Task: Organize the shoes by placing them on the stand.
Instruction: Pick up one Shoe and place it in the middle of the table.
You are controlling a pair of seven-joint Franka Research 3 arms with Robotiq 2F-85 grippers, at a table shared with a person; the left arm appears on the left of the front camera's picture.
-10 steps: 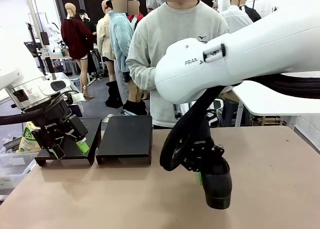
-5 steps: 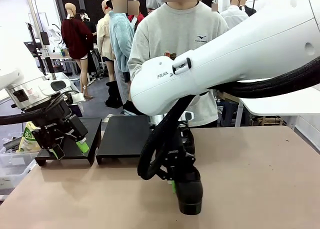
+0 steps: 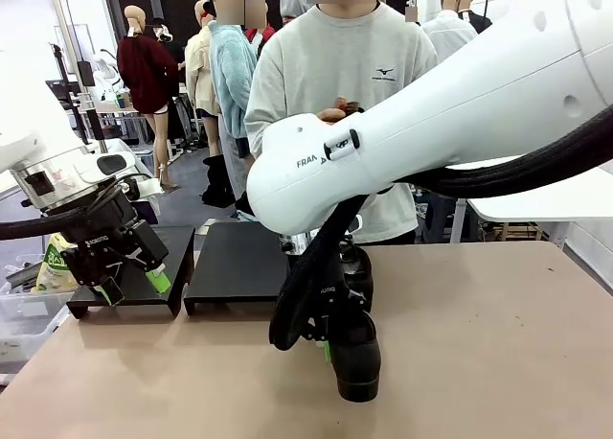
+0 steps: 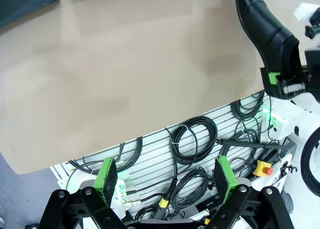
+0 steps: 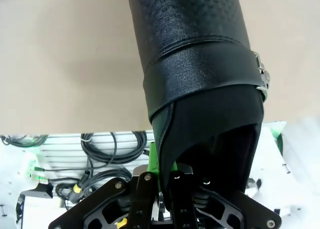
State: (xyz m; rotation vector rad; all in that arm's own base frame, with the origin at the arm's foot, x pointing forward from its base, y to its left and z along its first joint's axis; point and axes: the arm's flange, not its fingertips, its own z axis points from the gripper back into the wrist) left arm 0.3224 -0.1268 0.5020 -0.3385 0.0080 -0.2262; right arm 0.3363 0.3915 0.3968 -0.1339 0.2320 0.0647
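While roughly level, shoe in right fingers.

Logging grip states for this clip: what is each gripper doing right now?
Left gripper: open, empty.
Right gripper: shut on the rim of the black shoe.

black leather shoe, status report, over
Right gripper shut on the black leather shoe at its collar, roughly level over the tan table. Left gripper open, holding nothing, by the matte-black stand. Person in grey sweatshirt behind the stand.
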